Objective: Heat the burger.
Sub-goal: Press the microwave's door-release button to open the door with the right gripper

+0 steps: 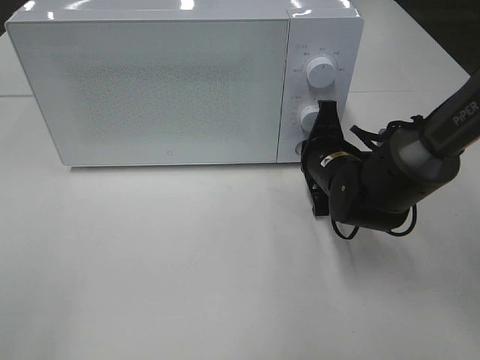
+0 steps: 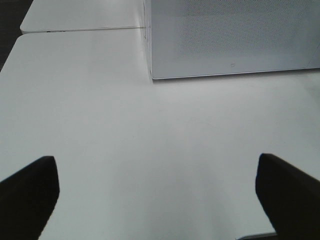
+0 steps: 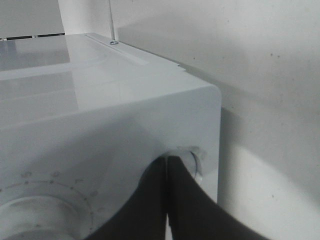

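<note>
Burger is nowhere to be seen; it is likely behind the shut door of the big white box microwave [image 1: 172, 90]. Your right gripper [image 1: 327, 112], fingers squeezed together, sits right by a small round white button [image 3: 194, 161]. Push softly and straight. Your left gripper [image 2: 157, 195] hangs wide apart, holding nothing.

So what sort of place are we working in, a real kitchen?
Probably not a kitchen; it looks like a lab or test bench. A white microwave sits on plain white tables butted together, with a robot arm at its control panel. No counters or sink show.
</note>
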Robot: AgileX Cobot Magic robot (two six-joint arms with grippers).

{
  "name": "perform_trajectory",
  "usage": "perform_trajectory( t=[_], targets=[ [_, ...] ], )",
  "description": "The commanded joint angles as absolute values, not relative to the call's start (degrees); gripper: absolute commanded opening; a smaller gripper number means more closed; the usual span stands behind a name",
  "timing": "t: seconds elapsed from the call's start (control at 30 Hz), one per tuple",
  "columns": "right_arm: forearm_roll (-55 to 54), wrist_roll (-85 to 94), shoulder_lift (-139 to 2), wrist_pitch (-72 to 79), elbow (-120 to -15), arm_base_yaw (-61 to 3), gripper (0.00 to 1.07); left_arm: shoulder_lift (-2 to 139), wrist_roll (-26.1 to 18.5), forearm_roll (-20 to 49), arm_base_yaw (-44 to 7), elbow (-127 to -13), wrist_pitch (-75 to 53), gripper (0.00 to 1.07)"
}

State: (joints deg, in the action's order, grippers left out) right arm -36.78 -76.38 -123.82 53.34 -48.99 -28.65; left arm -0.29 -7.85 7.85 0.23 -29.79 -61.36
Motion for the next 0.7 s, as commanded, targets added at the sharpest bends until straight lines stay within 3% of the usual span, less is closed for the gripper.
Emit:
perform_trajectory(
  t=[0.03,0.37,0.7],
  targets=[
    [-35.70,-76.55,-122.90,63.71,-51.57,-28.02,0.00,-1.20,-7.51,7.73,0.46,-29.74,-61.42,1.00],
    [-35.47,-75.63,-127.43,72.19,-58.50,-27.96,0.00,-1.20,-7.51,7.73,0.46,-29.74,-61.42,1.00],
    [-36.38,-75.40,-127.48,72.08,-58.73,-27.96,0.00,-1.20,-7.51,7.73,0.46,-29.74,-61.42,1.00]
  ],
)
